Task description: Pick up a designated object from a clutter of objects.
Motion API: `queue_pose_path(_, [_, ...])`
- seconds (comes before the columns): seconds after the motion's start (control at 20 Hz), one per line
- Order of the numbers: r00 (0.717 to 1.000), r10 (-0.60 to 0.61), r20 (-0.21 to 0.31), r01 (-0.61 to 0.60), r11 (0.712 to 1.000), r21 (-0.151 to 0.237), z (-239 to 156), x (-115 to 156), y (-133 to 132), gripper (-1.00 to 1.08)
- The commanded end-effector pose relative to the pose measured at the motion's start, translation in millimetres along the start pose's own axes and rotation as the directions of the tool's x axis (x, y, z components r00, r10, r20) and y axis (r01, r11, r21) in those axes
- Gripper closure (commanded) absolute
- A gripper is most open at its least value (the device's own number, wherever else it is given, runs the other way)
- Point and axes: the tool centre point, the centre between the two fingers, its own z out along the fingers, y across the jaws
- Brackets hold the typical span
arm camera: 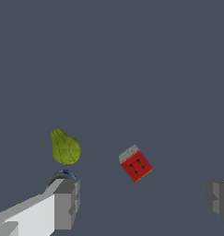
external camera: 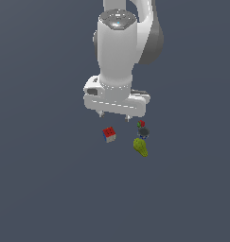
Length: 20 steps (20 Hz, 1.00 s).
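Observation:
The puzzle cube with red, blue and beige faces lies on the grey floor; in the wrist view its red face shows. My gripper hangs above it, a little toward the back, open and empty. In the wrist view the gripper shows wide apart fingers, with the cube ahead of the gap between them. The yellow-green oblong object lies to the exterior view's right of the cube and also shows in the wrist view.
A small red-and-green item and a dark round item lie just behind the yellow-green object. The dark round item shows partly behind one finger in the wrist view. Grey floor lies all around.

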Motion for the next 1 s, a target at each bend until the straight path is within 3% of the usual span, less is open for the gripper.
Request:
queue_pose_path(0.0, [0.998, 0.068, 0.003, -0.068, 0.998, 0.004, 14.6, -2.1, 1.6, -0.92])
queue_pose_path(0.45, [0.946, 0.324, 0.014, -0.324, 0.946, 0.013, 67.5, -13.6, 9.2, -0.92])
queue_pose_path(0.7, [0.888, 0.459, 0.02, -0.459, 0.888, 0.014, 95.4, -22.7, 14.8, -0.92])
queue_pose_path(0.95, [0.811, 0.585, 0.024, -0.585, 0.811, 0.011, 122.1, -33.5, 21.2, -0.92])
